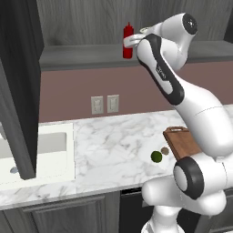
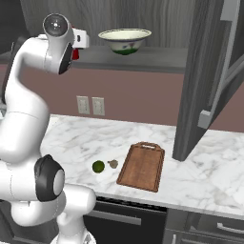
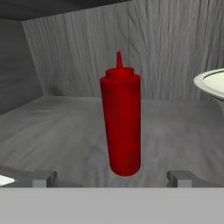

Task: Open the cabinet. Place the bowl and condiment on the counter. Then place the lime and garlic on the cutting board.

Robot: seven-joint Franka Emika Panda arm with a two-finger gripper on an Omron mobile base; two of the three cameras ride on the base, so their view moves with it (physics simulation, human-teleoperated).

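The gripper (image 3: pixel 112 178) is wide open and empty, and the condiment (image 3: pixel 121 120) stands upright on the cabinet (image 3: pixel 65 127) shelf dead ahead, centred between the fingers. The bowl (image 3: pixel 214 83) sits just right of it, so the next move looks like a straight push forward.

The condiment (image 3: pixel 121 122) is stood upright on the cabinet (image 2: pixel 143 57) shelf, with the bowl (image 2: pixel 124 40) beside it on the same shelf. On the counter (image 2: pixel 200 176) below, the lime (image 2: pixel 98 166) and garlic (image 2: pixel 113 164) are placed just beside each other, next to the cutting board (image 2: pixel 142 167).
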